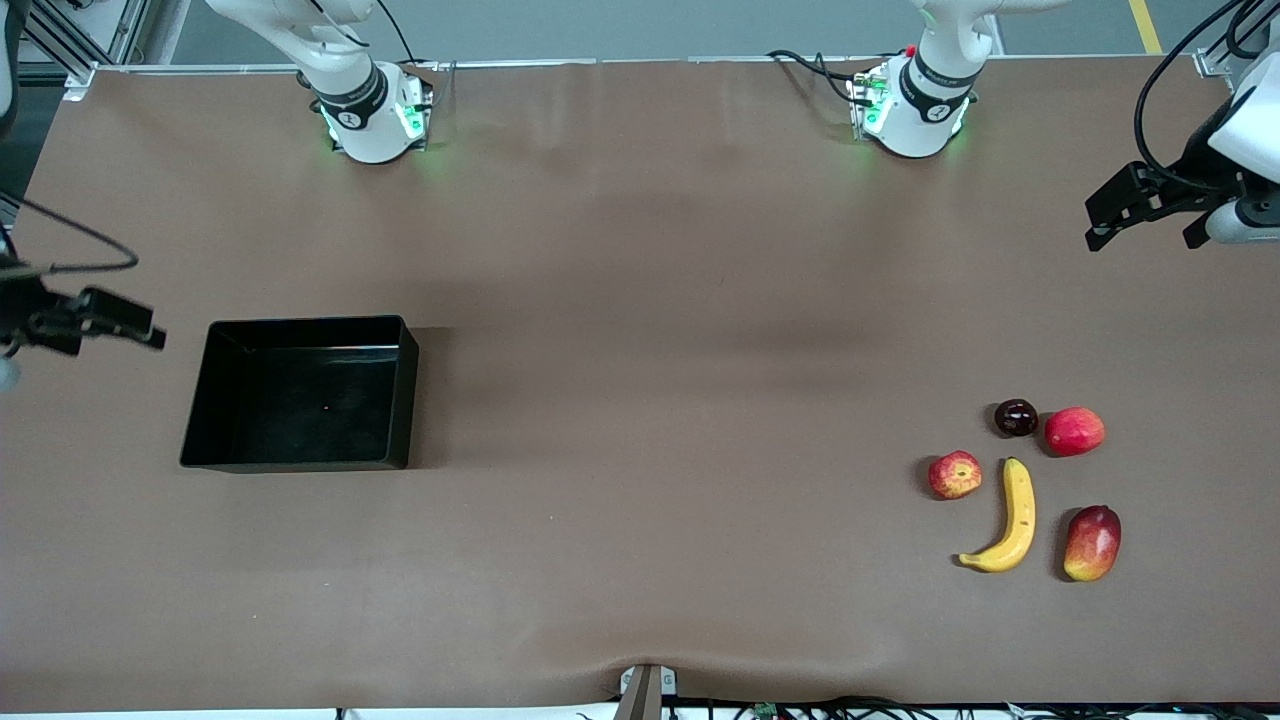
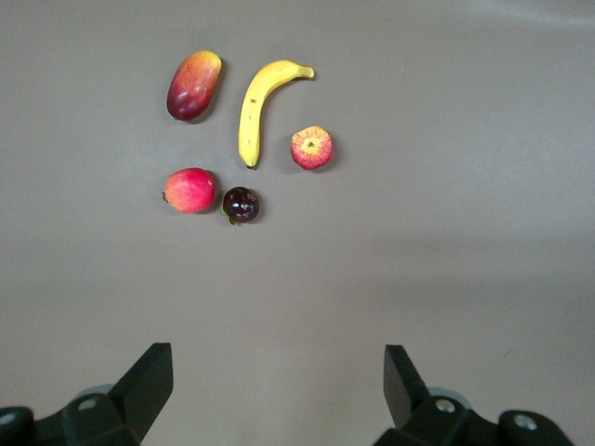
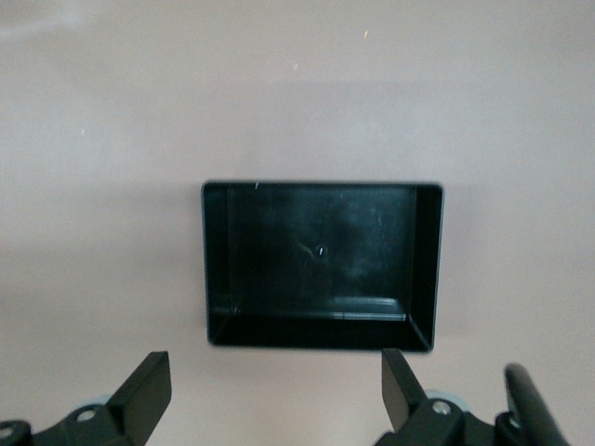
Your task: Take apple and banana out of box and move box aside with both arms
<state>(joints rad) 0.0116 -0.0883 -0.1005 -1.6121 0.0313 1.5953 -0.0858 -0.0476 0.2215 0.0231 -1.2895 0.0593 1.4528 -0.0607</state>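
The black tray lies empty toward the right arm's end of the table; it also shows in the right wrist view. The yellow banana and the streaked apple lie side by side toward the left arm's end, and both show in the left wrist view, the banana next to the apple. My left gripper is open and empty, up in the air at the table's end by the fruits. My right gripper is open and empty, up beside the tray.
A red-yellow mango lies beside the banana. A small dark maroon fruit and a red round fruit lie farther from the front camera than the banana. The brown table stretches bare between tray and fruits.
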